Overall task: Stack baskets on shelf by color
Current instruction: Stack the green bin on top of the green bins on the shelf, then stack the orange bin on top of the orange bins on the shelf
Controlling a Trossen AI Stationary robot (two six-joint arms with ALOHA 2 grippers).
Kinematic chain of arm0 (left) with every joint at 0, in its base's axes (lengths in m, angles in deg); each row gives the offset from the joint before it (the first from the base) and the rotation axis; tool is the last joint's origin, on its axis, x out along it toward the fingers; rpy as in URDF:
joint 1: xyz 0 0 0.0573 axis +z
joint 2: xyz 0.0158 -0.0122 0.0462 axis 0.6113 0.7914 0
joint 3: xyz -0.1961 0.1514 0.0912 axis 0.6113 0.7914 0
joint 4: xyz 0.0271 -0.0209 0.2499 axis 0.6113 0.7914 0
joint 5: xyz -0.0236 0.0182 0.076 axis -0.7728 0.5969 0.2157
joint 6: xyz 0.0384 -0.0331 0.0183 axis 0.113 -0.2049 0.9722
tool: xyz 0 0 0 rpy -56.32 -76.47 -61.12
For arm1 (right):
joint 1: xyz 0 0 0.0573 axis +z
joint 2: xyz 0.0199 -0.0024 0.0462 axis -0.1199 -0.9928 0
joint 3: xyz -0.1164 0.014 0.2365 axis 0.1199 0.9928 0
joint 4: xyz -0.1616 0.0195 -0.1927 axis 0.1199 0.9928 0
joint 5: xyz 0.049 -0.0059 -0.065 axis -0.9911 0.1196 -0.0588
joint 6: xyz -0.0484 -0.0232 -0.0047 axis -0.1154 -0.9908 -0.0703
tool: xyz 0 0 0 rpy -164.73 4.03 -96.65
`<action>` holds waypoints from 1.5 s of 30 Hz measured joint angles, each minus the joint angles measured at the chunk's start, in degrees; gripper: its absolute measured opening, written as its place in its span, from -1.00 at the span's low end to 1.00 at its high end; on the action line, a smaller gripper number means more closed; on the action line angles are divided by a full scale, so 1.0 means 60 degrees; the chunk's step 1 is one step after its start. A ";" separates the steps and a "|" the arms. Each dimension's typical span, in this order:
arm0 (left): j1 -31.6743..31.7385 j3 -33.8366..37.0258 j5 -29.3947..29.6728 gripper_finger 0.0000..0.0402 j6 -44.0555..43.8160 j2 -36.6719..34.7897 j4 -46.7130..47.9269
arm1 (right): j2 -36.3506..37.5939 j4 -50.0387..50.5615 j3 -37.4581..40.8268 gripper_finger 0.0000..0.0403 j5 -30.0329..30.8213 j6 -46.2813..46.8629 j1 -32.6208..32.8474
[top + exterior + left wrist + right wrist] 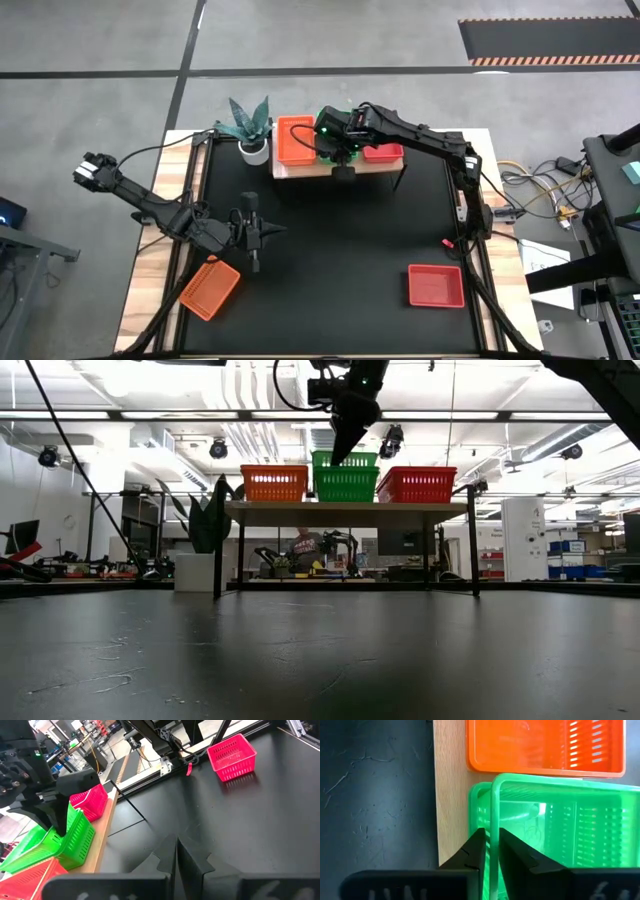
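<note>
While the right claw (489, 851) pinches the rim of the top green basket (560, 825) at the shelf's (300, 169) middle, single orange (273, 482) and red (415, 484) baskets flank it; the left claw (176, 851), shut, waits over the surface (340, 240) beside a loose orange basket (209, 288).

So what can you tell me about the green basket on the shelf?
The green plastic mesh basket is rectangular, with slotted walls. It sits tilted in another green basket, in the middle of the light-wood shelf, between the orange basket and the red one. The right end effector straddles its rim.
</note>
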 joint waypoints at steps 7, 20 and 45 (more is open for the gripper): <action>0.0000 0.0000 0.0000 -1.00 -0.0004 0.0000 0.0002 | 0.0033 0.0072 -0.0161 -0.56 0.0079 0.0184 0.0000; 0.0000 0.0000 0.0000 -1.00 -0.0007 0.0000 -0.0044 | 0.0116 0.1096 -0.1275 -0.66 0.0079 0.0764 0.0240; -0.0224 0.0346 -0.0389 -1.00 -0.1510 0.0007 -0.0879 | 0.1784 -0.2365 0.3668 -0.96 0.0041 0.1537 0.4254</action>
